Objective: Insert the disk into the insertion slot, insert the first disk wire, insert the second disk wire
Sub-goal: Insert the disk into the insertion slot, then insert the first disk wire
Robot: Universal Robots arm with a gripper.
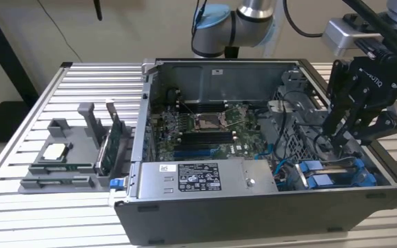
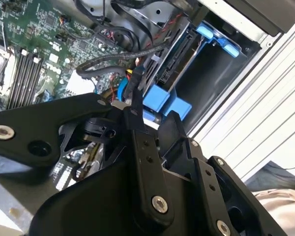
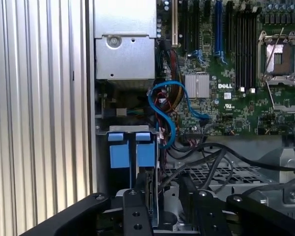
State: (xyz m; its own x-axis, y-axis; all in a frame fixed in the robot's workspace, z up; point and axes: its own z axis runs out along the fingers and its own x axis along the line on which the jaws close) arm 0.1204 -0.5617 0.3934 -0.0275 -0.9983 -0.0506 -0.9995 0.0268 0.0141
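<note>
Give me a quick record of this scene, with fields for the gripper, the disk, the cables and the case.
gripper: about level with the case's rim, over the insertion slot, at the exterior view's right
disk: blue carrier sits in the insertion slot
blue cable: loops between the motherboard and the disk
case: open, on a slatted table

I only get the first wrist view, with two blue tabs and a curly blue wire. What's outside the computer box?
Observer: In the exterior view, a grey rack stands on the slatted table at the exterior view's left of the case, holding a green card upright.
Operator: Where's the gripper?
Observer: The gripper hangs over the case's end at the exterior view's right, above the blue carrier frames.
</note>
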